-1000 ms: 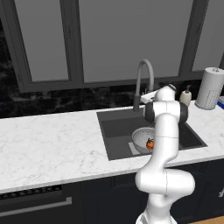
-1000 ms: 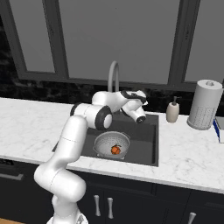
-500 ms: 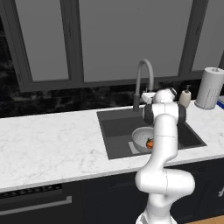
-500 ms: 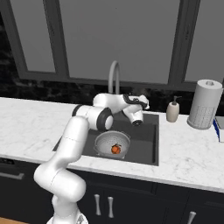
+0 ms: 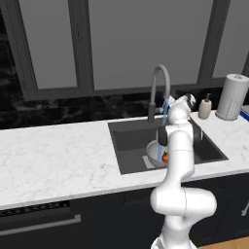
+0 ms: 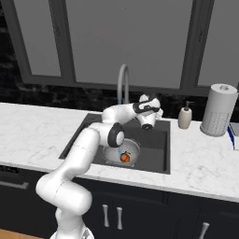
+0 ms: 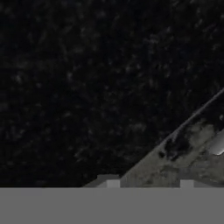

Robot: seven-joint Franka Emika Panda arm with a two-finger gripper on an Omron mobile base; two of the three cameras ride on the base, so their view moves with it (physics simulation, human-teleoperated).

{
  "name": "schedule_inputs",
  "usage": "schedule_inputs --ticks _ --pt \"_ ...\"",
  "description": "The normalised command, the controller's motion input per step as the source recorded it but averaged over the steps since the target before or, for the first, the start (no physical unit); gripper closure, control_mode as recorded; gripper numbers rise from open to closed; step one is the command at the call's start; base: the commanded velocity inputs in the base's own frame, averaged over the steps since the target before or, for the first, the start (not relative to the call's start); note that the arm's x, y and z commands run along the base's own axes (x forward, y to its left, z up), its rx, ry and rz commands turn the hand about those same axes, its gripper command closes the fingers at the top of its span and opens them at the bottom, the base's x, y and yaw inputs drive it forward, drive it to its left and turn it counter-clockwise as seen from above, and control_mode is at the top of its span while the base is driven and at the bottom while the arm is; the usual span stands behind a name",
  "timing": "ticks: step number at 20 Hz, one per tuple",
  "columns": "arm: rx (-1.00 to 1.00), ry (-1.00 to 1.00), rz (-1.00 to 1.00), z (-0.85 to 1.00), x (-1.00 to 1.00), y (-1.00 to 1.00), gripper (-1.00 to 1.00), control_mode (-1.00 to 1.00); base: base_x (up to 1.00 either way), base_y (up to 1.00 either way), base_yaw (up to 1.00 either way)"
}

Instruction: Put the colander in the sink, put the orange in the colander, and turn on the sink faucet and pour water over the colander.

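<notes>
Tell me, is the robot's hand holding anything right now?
It can't be told. The gripper is up by the faucet, above the sink, but its fingers are too small to see. The orange lies in the colander, not held.

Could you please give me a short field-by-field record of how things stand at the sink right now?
colander: sitting in the sink
orange: inside the colander
faucet: running
water: thin blue stream falling toward the colander
pincer: up beside the faucet, holding nothing visible; jaw state unclear
counter: white marble, with a soap bottle and paper towel roll right of the sink
</notes>
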Motion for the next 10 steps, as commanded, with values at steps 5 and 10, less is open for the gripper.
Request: schedule_inputs --ticks 5,10 --pt "0.32 -0.04 -0.05 0.88 -0.60 -1.00 1.00 -1.00 0.00 0.00 0.00" --pt "0.40 -0.14 0.00 0.94 -0.99 -1.00 1.00 -1.00 0.00 0.00 0.00"
